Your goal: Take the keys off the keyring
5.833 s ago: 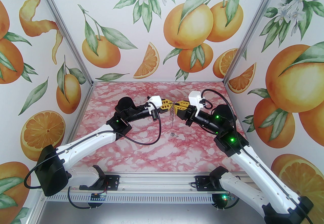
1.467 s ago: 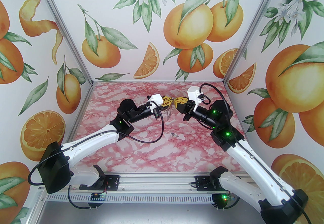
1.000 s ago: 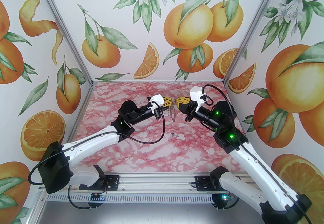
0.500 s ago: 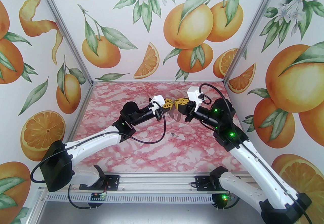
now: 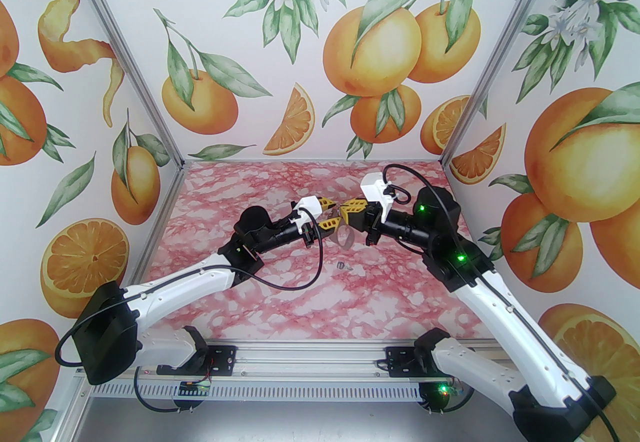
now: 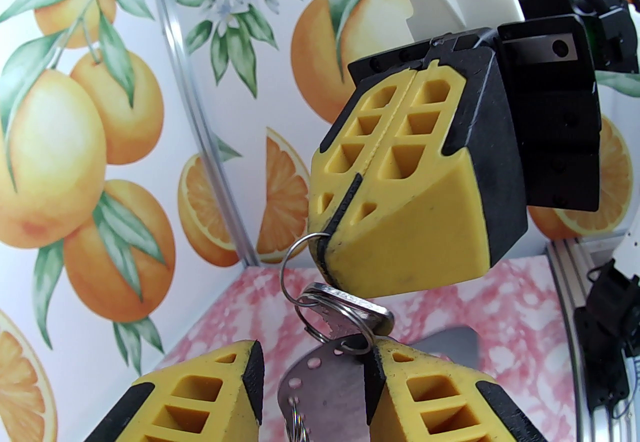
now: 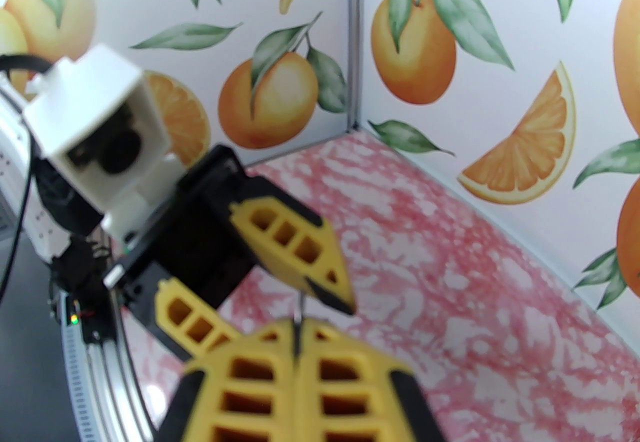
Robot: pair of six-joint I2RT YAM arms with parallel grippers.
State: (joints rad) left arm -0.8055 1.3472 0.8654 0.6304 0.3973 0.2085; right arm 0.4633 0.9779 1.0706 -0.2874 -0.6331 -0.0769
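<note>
My right gripper (image 5: 343, 211) is shut on a thin silver split ring (image 6: 294, 261), above the middle of the table. From that ring hang a silvery key (image 6: 352, 304) and, below it, the flat grey keyring (image 6: 312, 382) with small holes along one edge. In the top view the keyring (image 5: 346, 236) dangles as an oval loop. My left gripper (image 5: 331, 214) faces the right one tip to tip and is open. Its fingers (image 6: 200, 395) stand on either side of the hanging keyring. From the right wrist, my right gripper (image 7: 298, 326) is shut and the left gripper's yellow fingers (image 7: 300, 250) are spread. A loose key (image 5: 343, 266) lies on the table.
The pink marbled table (image 5: 280, 300) is walled by orange-print panels at the back and both sides. The metal base rail (image 5: 310, 360) runs along the near edge. A black cable (image 5: 295, 282) loops down from the left wrist over the table.
The left gripper was shut against the right one and has now opened, letting go. In the top view the left wrist has moved a little down and left, and the right wrist has shifted left. The keyring swings under the right gripper.
</note>
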